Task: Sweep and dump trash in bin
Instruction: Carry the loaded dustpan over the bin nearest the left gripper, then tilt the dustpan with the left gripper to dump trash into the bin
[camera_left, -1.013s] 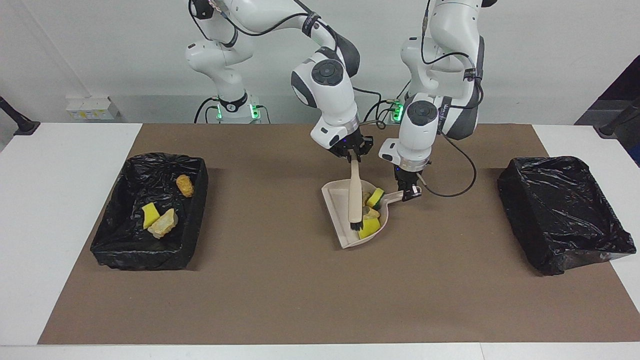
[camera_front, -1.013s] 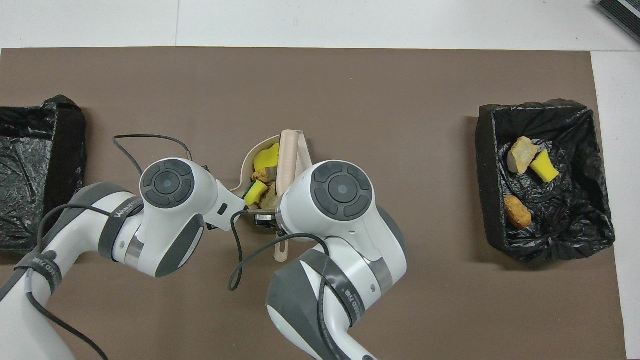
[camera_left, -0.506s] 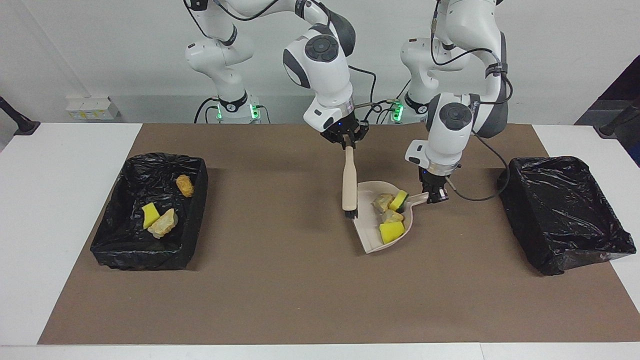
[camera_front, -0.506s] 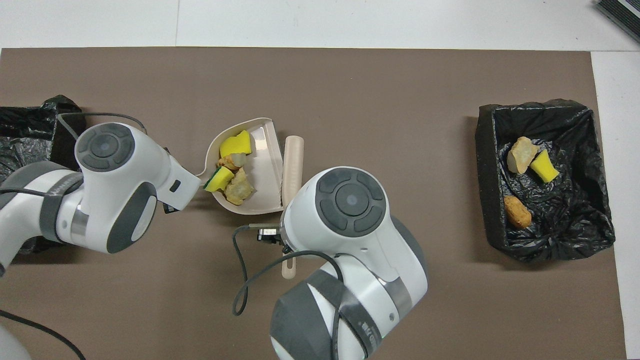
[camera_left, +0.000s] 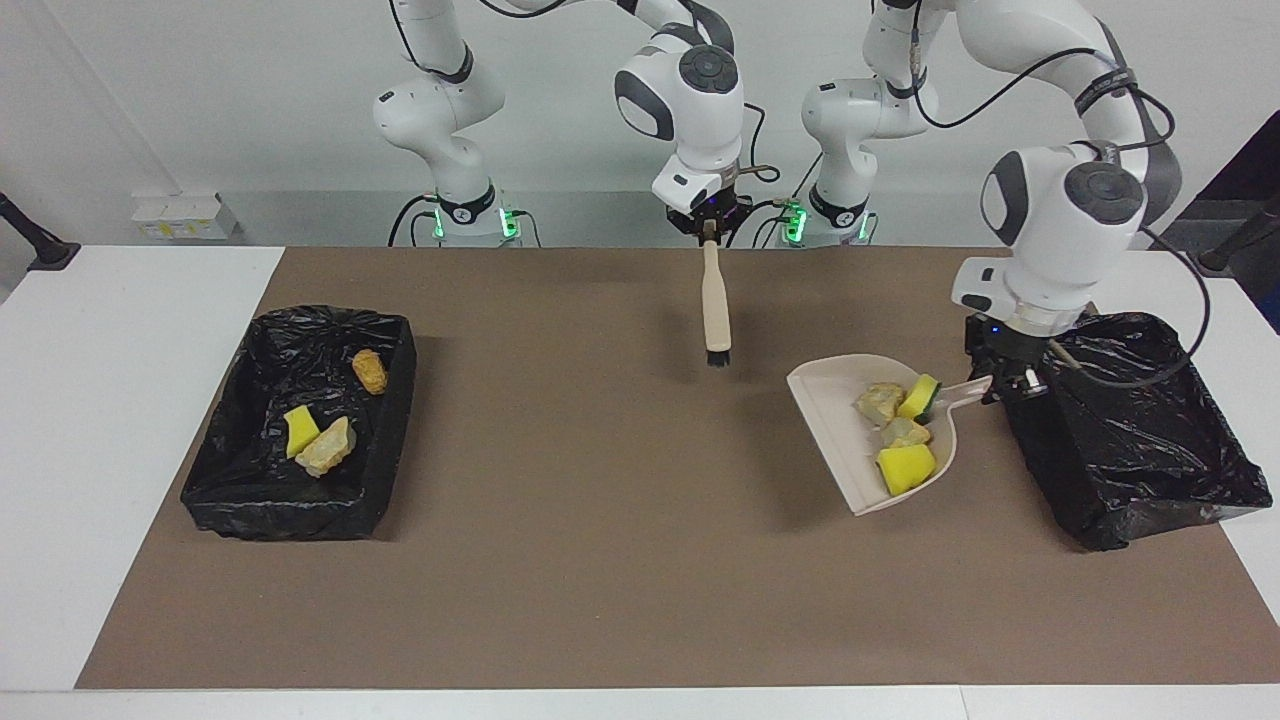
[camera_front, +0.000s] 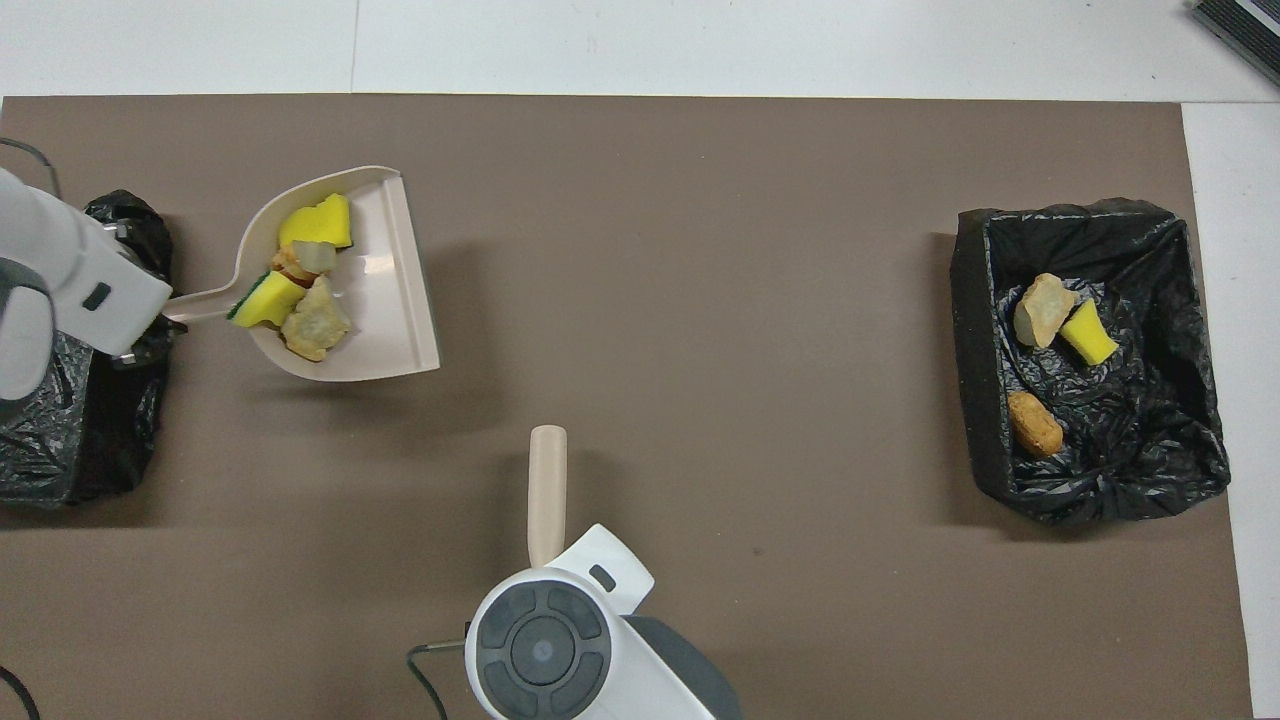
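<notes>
Seven scraps of trash are in view. Four ride in the beige dustpan: a plain yellow sponge bit, a green-topped sponge bit, and two tan crumbly chunks. The other three lie in the black-lined bin at the right arm's end of the table: one yellow sponge bit, one pale tan chunk touching it, and one orange-brown chunk apart from them.

The left gripper is clamped on the dustpan's handle, holding the pan raised over the mat just beside the second black-lined bin at its own end; that bin's liner shows nothing inside. In the overhead view this gripper's arm is mostly cut off at the edge, and its bin is half hidden under the arm.

The right gripper is closed on the handle top of one beige brush, which hangs bristles down over the mat's middle, near the robots' edge.

Lettering on the left arm's grey band cannot be read.
</notes>
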